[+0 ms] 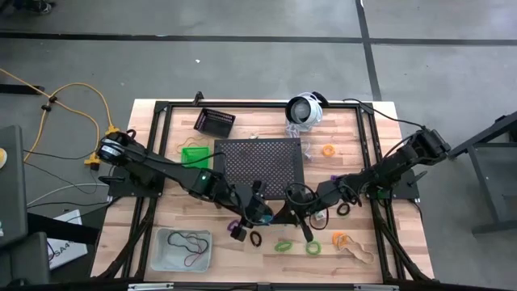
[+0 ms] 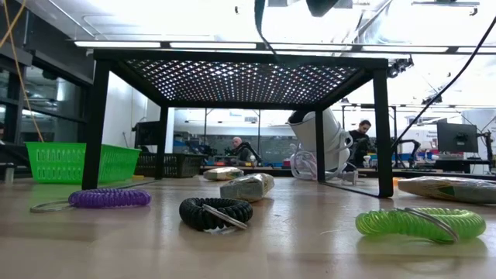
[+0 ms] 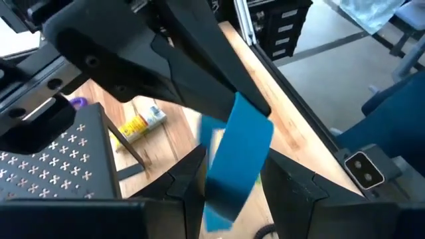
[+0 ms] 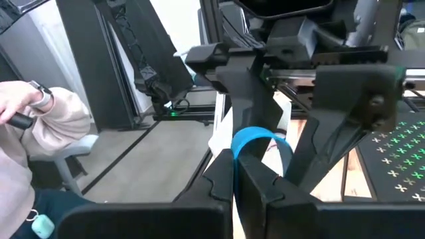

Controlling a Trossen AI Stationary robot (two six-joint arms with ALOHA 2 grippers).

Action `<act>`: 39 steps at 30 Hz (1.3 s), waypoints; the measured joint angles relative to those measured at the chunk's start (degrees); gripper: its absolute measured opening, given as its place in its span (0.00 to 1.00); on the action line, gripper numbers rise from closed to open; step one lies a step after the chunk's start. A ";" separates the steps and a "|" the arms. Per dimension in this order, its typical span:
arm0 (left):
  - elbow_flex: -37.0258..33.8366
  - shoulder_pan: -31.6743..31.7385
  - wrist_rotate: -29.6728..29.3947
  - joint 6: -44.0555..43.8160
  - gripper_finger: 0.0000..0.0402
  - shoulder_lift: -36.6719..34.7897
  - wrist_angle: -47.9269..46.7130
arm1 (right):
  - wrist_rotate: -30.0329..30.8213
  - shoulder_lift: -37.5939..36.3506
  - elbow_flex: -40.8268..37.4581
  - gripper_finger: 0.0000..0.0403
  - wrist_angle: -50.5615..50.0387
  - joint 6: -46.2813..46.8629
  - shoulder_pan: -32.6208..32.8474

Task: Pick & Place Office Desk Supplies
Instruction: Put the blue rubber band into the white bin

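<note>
A wide blue band hangs in the air at the table's middle, between both grippers. My right gripper is shut on it. My left gripper faces it, open, with one finger on each side of the band. On the table near the front lie a purple coil loop, a black coil loop and a green coil loop. An orange loop and a tan band lie to the right. A yellow tube rests on its side. My right gripper pinches the blue band's looped end between its two fingers, and the loop bulges out past the fingertips. The band is lifted clear of the table. My left gripper has the band's flat strip lying in the gap between its fingers; I cannot tell whether they touch it.
The black perforated stand is just behind both grippers. A clear bin with bands in it sits at the front left, a green bin and a black bin at the far left. The white device is at the far edge. A person's sleeve shows beyond the table.
</note>
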 joint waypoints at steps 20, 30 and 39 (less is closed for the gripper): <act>0.00 -0.96 -0.76 -1.80 0.02 0.00 -0.72 | 0.32 0.00 0.00 0.01 -3.21 1.95 1.25; 0.00 -2.49 -0.81 -1.82 0.00 0.00 -0.77 | 1.78 0.00 0.04 0.01 -4.60 3.59 2.34; 0.00 -2.64 -0.77 -3.11 0.00 0.00 -0.82 | 1.98 -0.02 0.07 0.01 -5.09 3.86 3.86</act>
